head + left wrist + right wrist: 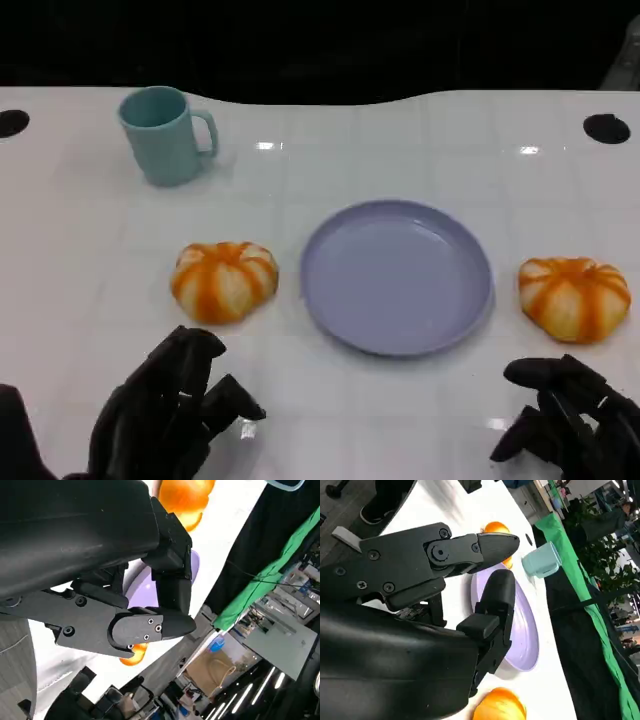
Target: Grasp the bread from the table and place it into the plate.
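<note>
Plate (397, 277): lilac, bare, sitting mid-table (90, 250) and taken here as the landmark.
Left bread (224, 280): orange-and-white striped bun, just beside the plate's left rim, resting on the table, nothing touching it.
Right bread (573, 297): same striped bun, near the plate's right rim with a small gap, also untouched.
Mug (165, 134): teal, upright, beyond the plate and off to its left, handle turned toward the plate.
Left hand (175, 410): raised on the near side of the plate, just short of the left bread; fingers loosely spread, grasping nothing, clear of the bun.
Right hand (570, 420): near side of the plate, just short of the right bread; fingers apart and slightly bent, empty, not touching the bun.
</note>
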`<control>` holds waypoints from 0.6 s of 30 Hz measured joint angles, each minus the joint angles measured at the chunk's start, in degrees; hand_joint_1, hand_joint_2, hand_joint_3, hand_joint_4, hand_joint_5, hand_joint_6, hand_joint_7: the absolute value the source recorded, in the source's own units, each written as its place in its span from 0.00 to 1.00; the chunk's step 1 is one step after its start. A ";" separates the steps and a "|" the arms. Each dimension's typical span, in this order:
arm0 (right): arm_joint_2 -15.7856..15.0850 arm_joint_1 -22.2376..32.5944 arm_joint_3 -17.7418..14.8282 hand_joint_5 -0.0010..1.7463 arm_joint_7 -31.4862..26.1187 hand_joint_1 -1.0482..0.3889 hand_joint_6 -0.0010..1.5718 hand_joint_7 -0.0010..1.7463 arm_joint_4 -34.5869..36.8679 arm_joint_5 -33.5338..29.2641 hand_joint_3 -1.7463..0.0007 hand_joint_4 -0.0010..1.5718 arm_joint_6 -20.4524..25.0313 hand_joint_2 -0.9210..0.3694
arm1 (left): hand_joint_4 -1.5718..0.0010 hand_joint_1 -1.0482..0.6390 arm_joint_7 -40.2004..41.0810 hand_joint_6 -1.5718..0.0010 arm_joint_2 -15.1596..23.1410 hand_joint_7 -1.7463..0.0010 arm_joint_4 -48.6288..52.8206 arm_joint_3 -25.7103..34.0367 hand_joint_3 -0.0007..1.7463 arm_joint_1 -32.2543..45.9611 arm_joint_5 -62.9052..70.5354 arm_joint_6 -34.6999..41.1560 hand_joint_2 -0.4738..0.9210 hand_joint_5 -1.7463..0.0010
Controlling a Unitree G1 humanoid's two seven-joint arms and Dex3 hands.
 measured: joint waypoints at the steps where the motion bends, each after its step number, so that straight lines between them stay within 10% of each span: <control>1: 0.00 0.00 0.07 0.84 -0.03 0.17 0.46 0.58 0.00 -0.06 0.87 0.43 0.00 0.00 | 0.61 0.30 -1.26 0.70 0.26 0.12 0.23 -0.16 0.26 -0.09 0.64 -1.59 1.00 0.00; 8: 0.04 -0.05 0.45 0.84 -0.42 0.17 0.46 0.58 -0.02 0.05 0.88 0.44 0.17 0.00 | 0.65 0.28 -7.73 0.59 1.07 0.77 7.01 -1.53 0.16 -3.07 9.95 -21.47 1.00 0.34; 18: 0.05 -0.30 0.51 0.85 -0.56 0.17 0.45 0.59 -0.10 0.48 0.89 0.42 1.07 0.00 | 0.80 0.29 -3.94 0.68 7.89 0.96 6.64 -5.49 0.08 -5.46 31.54 -38.52 1.00 0.57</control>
